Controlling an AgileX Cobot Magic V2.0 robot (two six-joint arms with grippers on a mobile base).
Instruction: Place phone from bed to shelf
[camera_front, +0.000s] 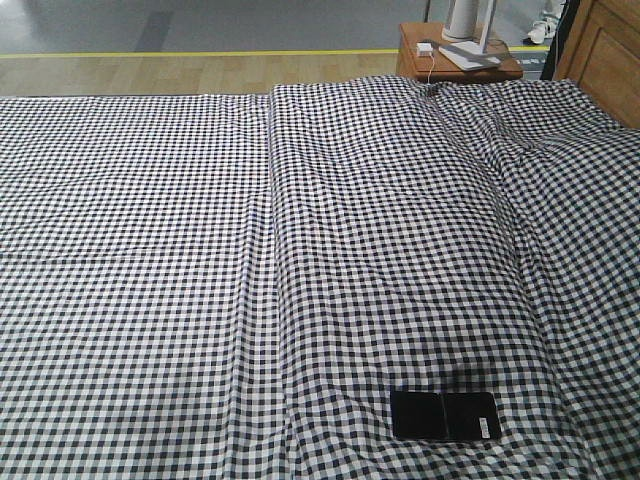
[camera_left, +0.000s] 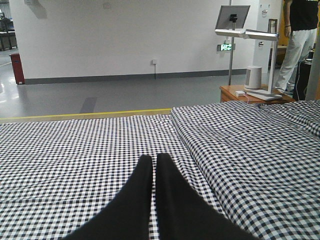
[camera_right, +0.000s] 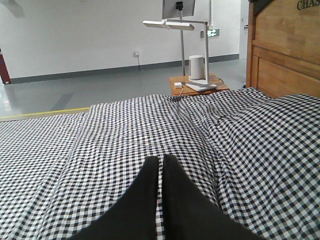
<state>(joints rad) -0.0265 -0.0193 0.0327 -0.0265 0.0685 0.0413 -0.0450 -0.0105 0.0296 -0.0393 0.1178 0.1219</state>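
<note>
Phone (camera_front: 446, 416), a thin glossy black rectangular slab with a middle crease and a small white sticker near its right end: I see it lying flat on the bed (camera_front: 150, 250), a large bed under a black-and-white small-check gingham sheet. It sits near the lower edge of the front view, right of centre, with its long side running left to right.

Front view, left to right: a yellow floor line (camera_front: 200, 53) runs beyond the far edge of the bed. A long fold (camera_front: 272, 250) in the sheet runs from the far edge to the near edge, to the left of the phone. A small brown wooden bedside cabinet (camera_front: 412, 62) stands at the far right corner, and a light wooden headboard (camera_front: 605, 55) closes the right side.

Left wrist view: the left tool (camera_left: 154, 159), two black tapered fingers, is pressed together with only a thin seam between them. It holds nothing and hangs over the sheet. A person (camera_left: 300, 45) in a black top and pale trousers stands at the far right.

Right wrist view: the right tool (camera_right: 161, 160) is likewise pressed together and holds nothing, pointing toward the cabinet. On the cabinet stands a white angular desk lamp (camera_right: 170, 24).
</note>
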